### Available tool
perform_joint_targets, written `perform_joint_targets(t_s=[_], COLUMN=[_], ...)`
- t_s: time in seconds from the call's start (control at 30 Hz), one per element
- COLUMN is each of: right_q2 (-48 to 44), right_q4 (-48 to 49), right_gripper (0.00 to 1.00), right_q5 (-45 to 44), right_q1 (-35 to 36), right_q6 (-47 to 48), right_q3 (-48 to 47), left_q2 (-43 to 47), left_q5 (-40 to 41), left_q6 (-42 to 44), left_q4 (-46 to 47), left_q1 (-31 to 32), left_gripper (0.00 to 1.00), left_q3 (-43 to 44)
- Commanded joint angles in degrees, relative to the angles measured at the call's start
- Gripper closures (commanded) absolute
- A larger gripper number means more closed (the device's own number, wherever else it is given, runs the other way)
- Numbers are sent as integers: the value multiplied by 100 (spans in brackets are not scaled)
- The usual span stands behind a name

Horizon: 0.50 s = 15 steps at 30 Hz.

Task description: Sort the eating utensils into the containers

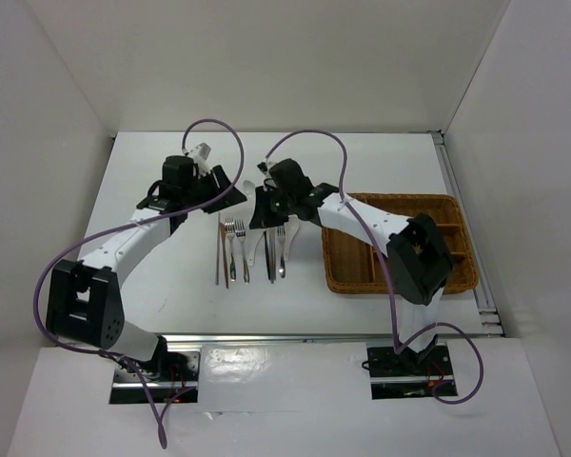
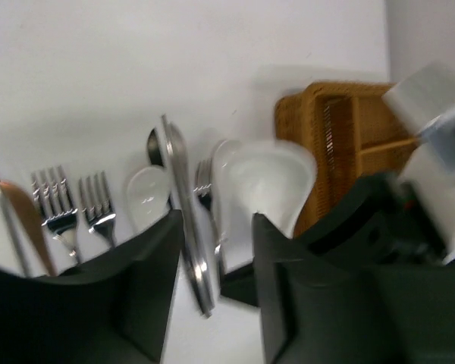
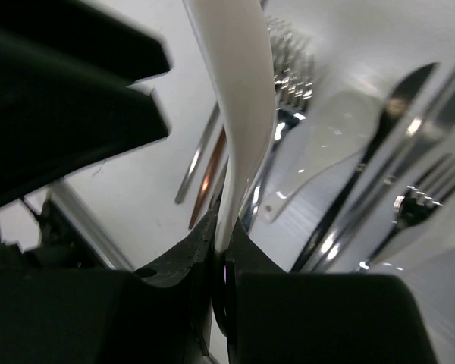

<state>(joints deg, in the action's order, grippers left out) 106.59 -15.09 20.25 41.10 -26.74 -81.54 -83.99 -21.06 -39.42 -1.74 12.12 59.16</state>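
My right gripper (image 3: 226, 227) is shut on the handle of a white soup spoon (image 3: 239, 114), held above the table; the spoon's bowl (image 2: 269, 182) shows in the left wrist view. The left gripper (image 2: 216, 250) stands open right beside it with nothing between its fingers. Below on the table lie three silver forks (image 2: 53, 205), another white soup spoon (image 2: 148, 193), a silver knife (image 2: 183, 205) and brown chopsticks (image 2: 23, 220). From above, both grippers (image 1: 214, 183) (image 1: 264, 205) hover at the far end of this row of utensils (image 1: 240, 249). The brown wicker tray (image 1: 457, 276) sits to the right.
The white walls enclose the table on three sides. A metal rail (image 1: 305, 338) runs along the near edge by the arm bases. The right arm's forearm (image 1: 362, 221) reaches over the tray's left rim.
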Motion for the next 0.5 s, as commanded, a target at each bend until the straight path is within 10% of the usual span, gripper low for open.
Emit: perform_joint_targets(t_s=[0.0,0.47], right_q2=[-305,-1351], right_q4=[-572,-2611], right_gripper=[100,100], right_q5=[-1451,-3660], right_q1=[-14,-2781], right_q6=[-235,-2360], right_q3=[-547,14], left_q2=[251,119], left_q5=[320,568], left_q6=[329,461], left_q4=[-616,-767], left_q1=[62,-298], left_gripper=[41,31], left_q3=[315,210])
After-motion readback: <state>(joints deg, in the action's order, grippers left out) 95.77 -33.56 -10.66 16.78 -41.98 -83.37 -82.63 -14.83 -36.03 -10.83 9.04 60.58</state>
